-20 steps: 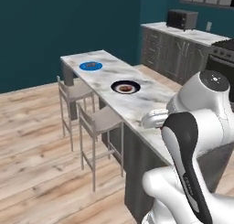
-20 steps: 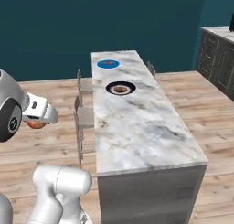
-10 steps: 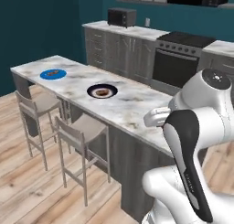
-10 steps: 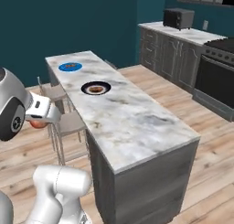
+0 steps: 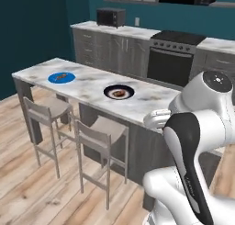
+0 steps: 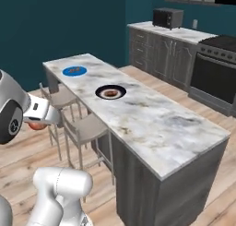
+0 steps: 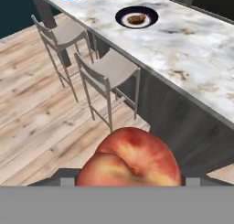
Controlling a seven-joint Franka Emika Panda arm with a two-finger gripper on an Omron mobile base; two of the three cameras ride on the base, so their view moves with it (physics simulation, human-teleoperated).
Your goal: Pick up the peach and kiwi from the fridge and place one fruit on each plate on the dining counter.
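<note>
I had the gripper [image 7: 130, 179] clamped on the peach [image 7: 130, 161], held off the near side of the dining counter [image 6: 152, 123] above the wooden floor. Both plates (the blue [image 5: 61, 77] farther left, the black [image 5: 119, 92] nearer) sat on the counter, each carrying something small and brown.

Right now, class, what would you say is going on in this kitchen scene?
The robot is carrying the peach in its claw, held beside the dining counter, above the wooden floor near the stools. Two plates sit on the marbled top: a blue plate at the far end and a black plate nearer the middle, each with something small and brown on it. The peach is not yet on either plate.
</note>
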